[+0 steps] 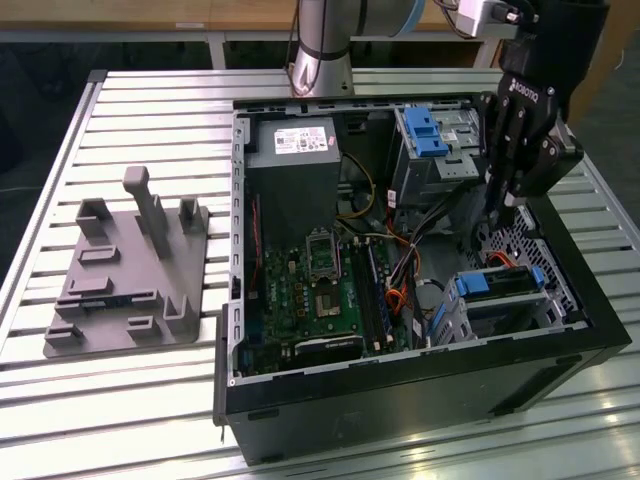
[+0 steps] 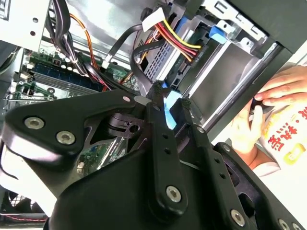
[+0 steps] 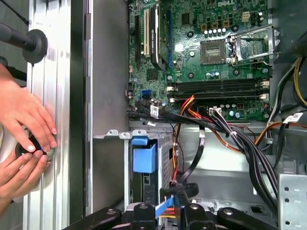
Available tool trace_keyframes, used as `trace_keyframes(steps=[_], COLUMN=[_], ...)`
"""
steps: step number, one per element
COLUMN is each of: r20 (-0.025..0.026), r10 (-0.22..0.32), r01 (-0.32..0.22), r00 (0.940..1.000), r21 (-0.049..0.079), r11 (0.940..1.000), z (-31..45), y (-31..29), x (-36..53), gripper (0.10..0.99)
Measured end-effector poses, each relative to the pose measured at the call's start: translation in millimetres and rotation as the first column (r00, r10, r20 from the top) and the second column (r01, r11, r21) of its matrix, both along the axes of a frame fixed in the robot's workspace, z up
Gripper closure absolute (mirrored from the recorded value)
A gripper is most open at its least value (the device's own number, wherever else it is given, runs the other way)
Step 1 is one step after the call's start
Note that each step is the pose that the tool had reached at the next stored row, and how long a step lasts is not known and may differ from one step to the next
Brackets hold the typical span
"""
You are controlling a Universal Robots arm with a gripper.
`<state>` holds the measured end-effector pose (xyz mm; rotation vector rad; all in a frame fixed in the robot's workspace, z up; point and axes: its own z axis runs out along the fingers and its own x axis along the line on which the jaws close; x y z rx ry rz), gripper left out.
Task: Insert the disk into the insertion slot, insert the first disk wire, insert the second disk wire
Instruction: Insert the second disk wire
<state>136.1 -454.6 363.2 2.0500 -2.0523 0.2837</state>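
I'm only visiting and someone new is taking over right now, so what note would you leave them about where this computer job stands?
The gripper hovers inside the open case, near the disk; its fingers are closed on a blue wire plug.
The disk sits in the insertion slot, with its blue frame showing.
Done: disk inserted.
Left: the held plug is not yet at the disk. Whether the other wire is in, I cannot tell.
A person's hands are beside the case.
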Motion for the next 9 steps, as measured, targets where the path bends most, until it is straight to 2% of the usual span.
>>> trace_keyframes(steps=[5, 9], r20=[0.0037, 0.0077], r10=[0.011, 0.025], r01=[-0.011, -0.025], r00=[0.9999, 0.9997], r21=[-0.008, -0.023], r11=[0.9999, 0.9994], z=[-4.0, -5.1], y=[1.5, 4.0], x=[-3.2, -3.8], gripper=[0.788, 0.788])
